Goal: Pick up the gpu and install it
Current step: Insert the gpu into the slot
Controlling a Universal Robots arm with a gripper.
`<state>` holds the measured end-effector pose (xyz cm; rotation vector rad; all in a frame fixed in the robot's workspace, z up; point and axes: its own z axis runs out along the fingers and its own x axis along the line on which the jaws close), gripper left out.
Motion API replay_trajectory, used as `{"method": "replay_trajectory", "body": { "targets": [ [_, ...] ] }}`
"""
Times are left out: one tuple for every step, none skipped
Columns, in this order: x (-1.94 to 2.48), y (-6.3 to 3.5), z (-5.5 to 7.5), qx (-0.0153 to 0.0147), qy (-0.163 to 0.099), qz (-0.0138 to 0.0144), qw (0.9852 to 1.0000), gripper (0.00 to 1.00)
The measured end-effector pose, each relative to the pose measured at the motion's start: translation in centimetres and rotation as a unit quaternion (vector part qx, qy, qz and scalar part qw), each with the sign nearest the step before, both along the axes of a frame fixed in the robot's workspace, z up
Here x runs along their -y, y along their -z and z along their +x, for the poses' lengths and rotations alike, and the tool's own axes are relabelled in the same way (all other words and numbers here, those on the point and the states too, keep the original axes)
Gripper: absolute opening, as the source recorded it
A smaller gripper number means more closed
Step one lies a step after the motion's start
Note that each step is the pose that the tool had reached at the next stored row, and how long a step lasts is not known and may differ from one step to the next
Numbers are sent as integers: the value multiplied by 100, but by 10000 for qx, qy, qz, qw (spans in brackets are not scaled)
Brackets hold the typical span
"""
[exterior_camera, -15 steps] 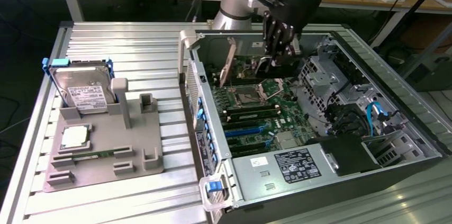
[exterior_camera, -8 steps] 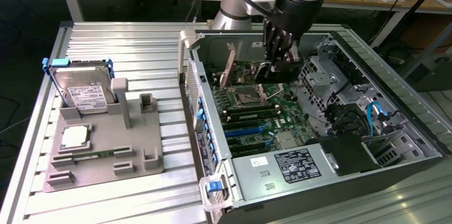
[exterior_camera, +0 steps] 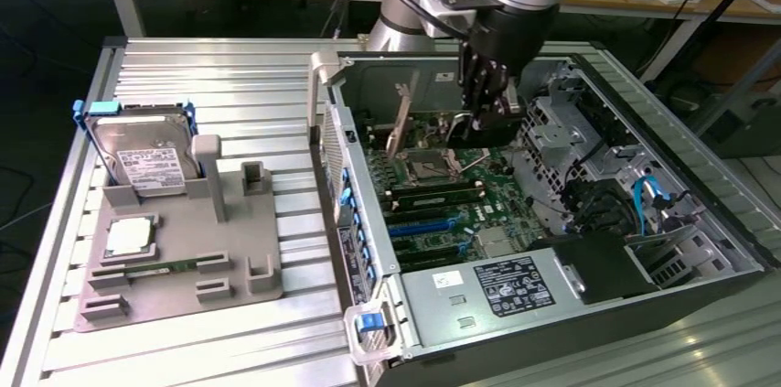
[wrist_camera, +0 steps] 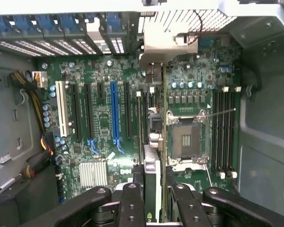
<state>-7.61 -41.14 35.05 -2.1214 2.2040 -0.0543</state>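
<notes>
Dark gpu (exterior_camera: 471, 134) is pinched edge-on in the gripper (wrist_camera: 156, 191), over the motherboard (wrist_camera: 102, 126) beside the CPU socket (wrist_camera: 187, 139). Install step judged in hand; seating requires edge-to-slot alignment.

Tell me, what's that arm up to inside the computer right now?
Tool shut on the gpu, held on edge. Hanging inside the open case, above the motherboard. Processor socket close beside it.

1. Flat green motherboard circuit board (wrist_camera: 104, 137); long blue plastic slot (wrist_camera: 114, 111); long white plastic slot (wrist_camera: 62, 109).
2. Flat dark gpu card (exterior_camera: 478, 134); black metal gripper (wrist_camera: 155, 189).
3. Silver boxy hard drive (exterior_camera: 141, 154): white label, blue frame.
</notes>
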Motion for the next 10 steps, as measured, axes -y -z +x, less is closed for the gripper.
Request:
{"method": "replay_trajectory", "body": {
  "targets": [
    [7,7,-1,14,0,0,10000,27],
    [18,16,-3,18,-1,-1,10000,27],
    [31,24,-4,18,0,-1,10000,27],
    [51,37,-4,19,-1,-1,10000,27],
    [69,48,-4,19,0,-1,10000,27],
    [85,57,-5,19,0,-2,10000,27],
    [121,75,-6,19,0,-4,10000,27],
    [151,88,-7,19,0,-7,10000,27],
    [190,102,-8,19,0,-14,10000,27],
    [215,112,-13,19,0,-19,10000,27]
  ]
}}
